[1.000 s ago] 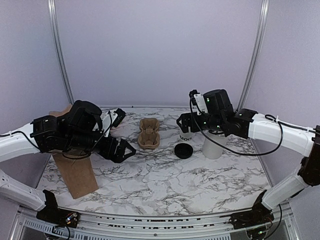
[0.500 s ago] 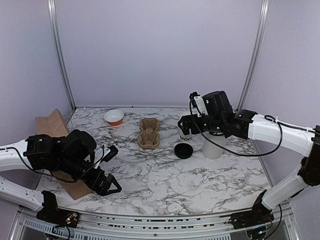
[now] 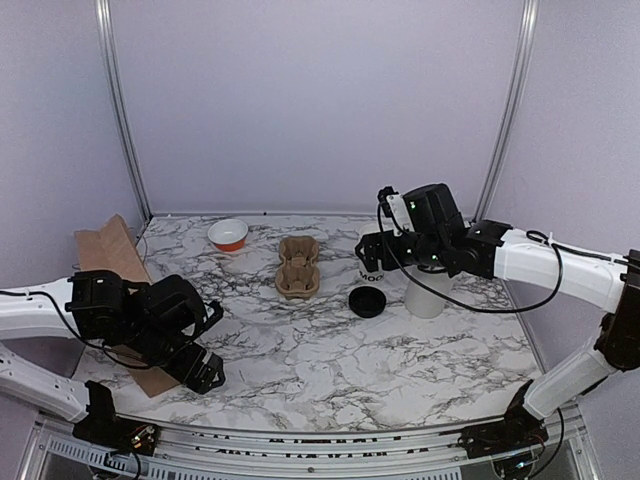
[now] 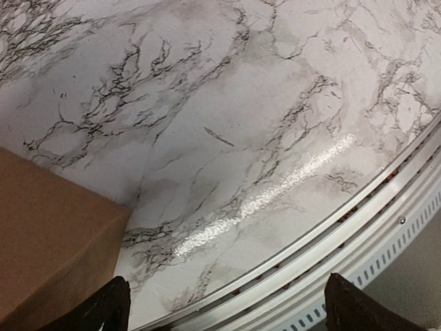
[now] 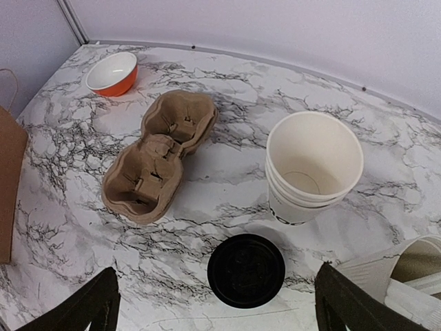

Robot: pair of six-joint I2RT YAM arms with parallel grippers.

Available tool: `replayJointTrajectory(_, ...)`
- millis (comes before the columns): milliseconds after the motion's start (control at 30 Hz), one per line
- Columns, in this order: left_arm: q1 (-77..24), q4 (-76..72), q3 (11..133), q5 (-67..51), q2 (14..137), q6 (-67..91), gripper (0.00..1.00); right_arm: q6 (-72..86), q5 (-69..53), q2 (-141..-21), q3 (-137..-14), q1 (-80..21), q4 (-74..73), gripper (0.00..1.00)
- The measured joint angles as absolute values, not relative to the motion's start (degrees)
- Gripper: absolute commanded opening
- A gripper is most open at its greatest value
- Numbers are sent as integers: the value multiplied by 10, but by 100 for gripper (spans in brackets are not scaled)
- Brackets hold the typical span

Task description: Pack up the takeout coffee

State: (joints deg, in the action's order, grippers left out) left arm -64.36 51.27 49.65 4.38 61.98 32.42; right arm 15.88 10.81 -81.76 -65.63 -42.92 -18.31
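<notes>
- black plastic lid (image 5: 246, 270) lies flat on the marble-patterned table (image 3: 330, 370), right of centre, with no cup under it.
- right fingers (image 3: 372, 243) hover above the lid, spread wide and holding nothing.
- just behind the lid, stacked white cups (image 5: 313, 169) stand upright and uncovered, with dark lettering low on the side; lid and stack are close but apart.
- to the right of the stack stands a taller white cylinder (image 3: 428, 295) with utensils in it.
- left of the lid, a brown pulp cup carrier (image 5: 158, 155) sits mid-table.
- an orange bowl (image 5: 112, 73) with a white inside rests near the far left corner.
- left fingers (image 3: 208, 372), spread wide with nothing between them, hang low over the table's near left edge, beside a corner of a brown paper bag (image 4: 48, 227).
</notes>
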Motion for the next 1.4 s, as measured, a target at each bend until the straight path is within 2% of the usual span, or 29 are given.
replayJointTrajectory(267,-549,508,535,130,686,300,99,158,109,-822,-656,-429,-183,95)
replayJointTrajectory(433,-453,459,581,153,741,252,99,156,112,-831,-656,-429,-182,95)
replayJointTrajectory(567,-356,397,606,138,796,214,99,152,116,-842,-657,-429,-182,95)
replayJointTrajectory(733,-292,342,648,99,865,185,99,148,117,-849,-658,-429,-182,96)
replayJointTrajectory(1000,-265,305,698,49,881,171,99,147,116,-870,-673,-429,-181,96)
replayJointTrajectory(1400,-297,288,711,-37,837,158,99,125,117,-933,-794,-428,-229,94)
